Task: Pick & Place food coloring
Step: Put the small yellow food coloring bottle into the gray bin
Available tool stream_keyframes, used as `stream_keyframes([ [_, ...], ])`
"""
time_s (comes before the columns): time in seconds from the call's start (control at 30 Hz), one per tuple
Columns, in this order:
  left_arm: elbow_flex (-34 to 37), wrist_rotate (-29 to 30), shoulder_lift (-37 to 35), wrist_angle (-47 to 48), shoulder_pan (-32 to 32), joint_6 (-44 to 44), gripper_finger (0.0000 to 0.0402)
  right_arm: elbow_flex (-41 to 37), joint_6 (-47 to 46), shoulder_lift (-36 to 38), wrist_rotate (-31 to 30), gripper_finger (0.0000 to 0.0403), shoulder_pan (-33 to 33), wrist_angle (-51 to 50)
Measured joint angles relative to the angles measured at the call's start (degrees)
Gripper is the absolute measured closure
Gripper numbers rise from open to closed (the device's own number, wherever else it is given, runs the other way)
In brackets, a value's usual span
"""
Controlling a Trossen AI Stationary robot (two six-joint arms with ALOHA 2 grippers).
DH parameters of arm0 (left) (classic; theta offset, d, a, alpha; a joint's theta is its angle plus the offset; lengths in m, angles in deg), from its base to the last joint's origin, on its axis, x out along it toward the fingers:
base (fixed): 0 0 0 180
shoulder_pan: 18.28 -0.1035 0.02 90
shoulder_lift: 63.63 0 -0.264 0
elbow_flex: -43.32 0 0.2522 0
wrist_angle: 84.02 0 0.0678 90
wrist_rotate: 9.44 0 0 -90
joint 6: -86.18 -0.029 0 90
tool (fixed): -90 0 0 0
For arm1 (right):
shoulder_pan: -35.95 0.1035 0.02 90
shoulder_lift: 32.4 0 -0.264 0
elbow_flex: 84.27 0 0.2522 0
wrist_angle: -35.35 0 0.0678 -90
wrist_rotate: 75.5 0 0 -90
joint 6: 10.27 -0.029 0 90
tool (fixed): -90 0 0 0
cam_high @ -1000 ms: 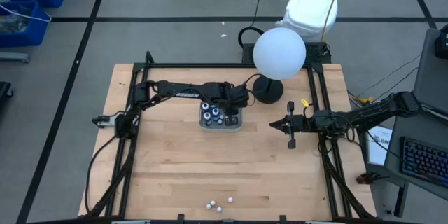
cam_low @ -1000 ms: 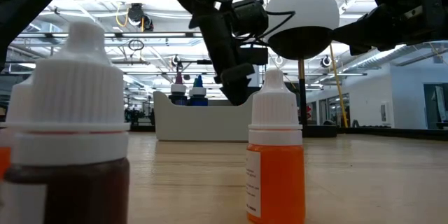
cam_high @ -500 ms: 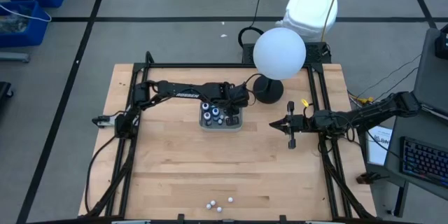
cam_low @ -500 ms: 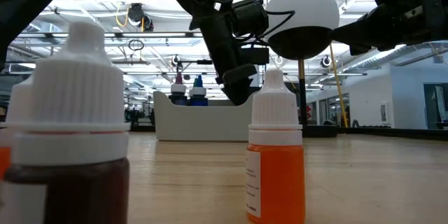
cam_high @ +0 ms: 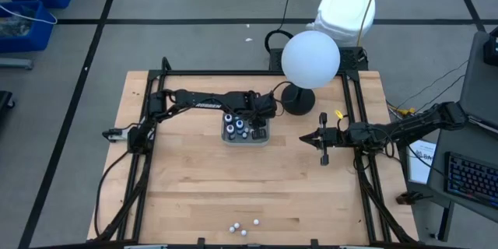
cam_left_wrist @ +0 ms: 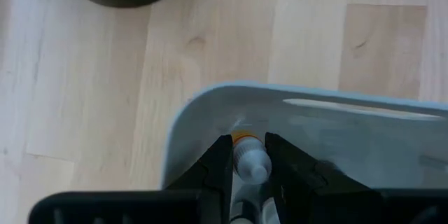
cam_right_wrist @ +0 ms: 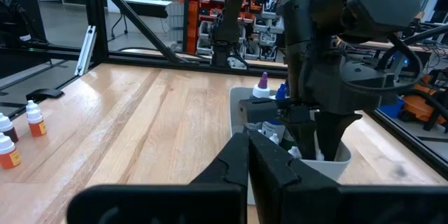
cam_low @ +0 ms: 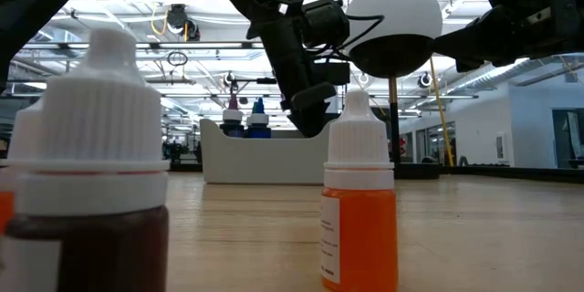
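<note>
1. Low view put two bottles right up against the lens: a dark brown bottle (cam_low: pixel 91 182) with a white cap on the near left, and an orange bottle (cam_low: pixel 359 201) with a white cap standing upright a little farther in on the wooden table (cam_low: pixel 474 228).
2. From above, those loose bottles (cam_high: pixel 243 226) showed as four small white caps clustered at the near edge of the table (cam_high: pixel 194 194), well apart from everything else.
3. Farther in, around the middle of the table, sat the grey tray (cam_high: pixel 262 138), with several bottles standing inside it, some white-capped, some dark-topped.
4. The left gripper (cam_high: pixel 257 118) hung over the far right corner of that tray; in its own wrist view its two dark fingers (cam_left_wrist: pixel 217 171) were pinched on a small orange bottle with a white cap (cam_left_wrist: pixel 248 159), held just inside the tray's rim (cam_left_wrist: pixel 210 101).
5. The right gripper (cam_high: pixel 324 139) waited to the right of the tray, apart from it, its fingers (cam_right_wrist: pixel 234 157) pressed together with nothing between them.
6. Beyond the tray stood a large white globe (cam_high: pixel 310 59) on a black stand, at the table's far edge.
</note>
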Motion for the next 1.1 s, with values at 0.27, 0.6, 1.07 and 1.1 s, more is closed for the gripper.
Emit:
stream_keyframes([
  [0.27,0.0,-0.2,0.0,0.2,-0.2,1.6,0.0325,0.0,-0.2,0.0,0.0,0.0403,0.0,0.0],
  [0.6,0.0,-1.1,0.0,0.1,-0.1,3.2,0.0309,0.0,-0.2,0.0,0.0,0.0403,0.0,0.0],
  [1.07,-1.2,0.3,0.0,0.3,-0.2,0.3,0.0226,0.0,-0.2,0.0,0.0,0.0403,0.0,0.0],
  [1.1,-2.1,0.3,0.0,1.1,0.1,0.4,0.0223,0.0,-0.2,0.0,0.0,0.0403,0.0,0.0],
])
